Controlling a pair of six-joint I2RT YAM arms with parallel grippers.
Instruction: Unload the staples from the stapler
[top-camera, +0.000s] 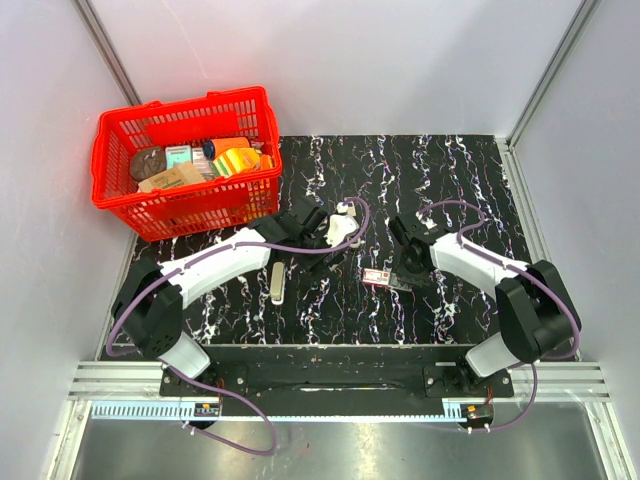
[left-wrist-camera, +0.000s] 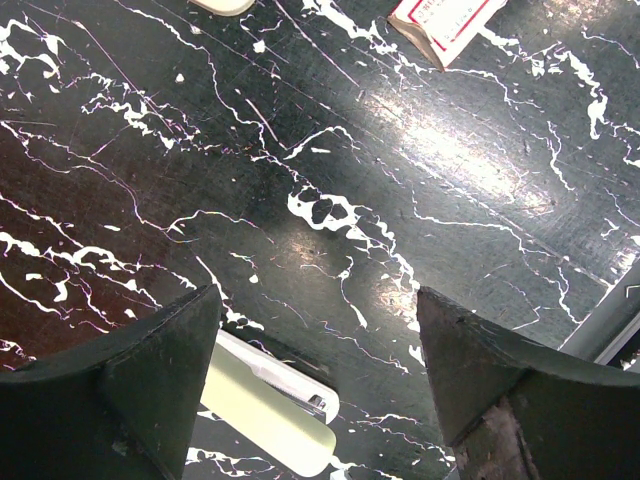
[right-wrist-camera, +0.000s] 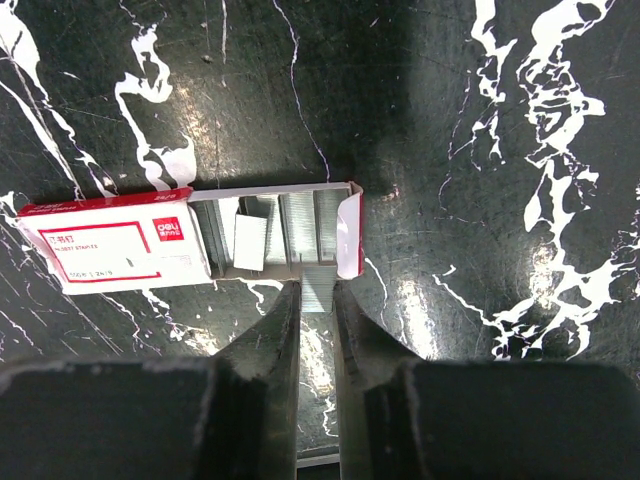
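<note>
So the small cream-beige bar-shaped plastic stapler (top-camera: 277, 283) is just lying flat on the black marble-look table (top-camera: 450, 180) with the white veins, down near the front and right beside the left arm's white forearm. Neither arm has it.

The left gripper (left-wrist-camera: 315, 300) hangs over the table with its dark fingers spread wide and only tabletop showing between them. In the left wrist view the stapler sits at the very bottom, partly tucked behind one finger, with a bit of grey metal showing at its end.

The right side is busier. The right gripper (right-wrist-camera: 318, 298) is down at the small flat red-and-white cardboard box (right-wrist-camera: 110, 245), which sits to the right of the stapler and well apart from it. The box's grey inner tray (right-wrist-camera: 280, 225) is slid out sideways, with rows of silvery staples inside. The fingers are narrow, nearly together, right at the tray's near edge. A short silvery staple strip (right-wrist-camera: 320, 278) sits between the tips — it looks pinched, though the fingers cover most of it, so I wouldn't swear to it.

A red plastic mesh basket (top-camera: 185, 102) full of packets sits at the far left corner of the table, behind the left arm.
</note>
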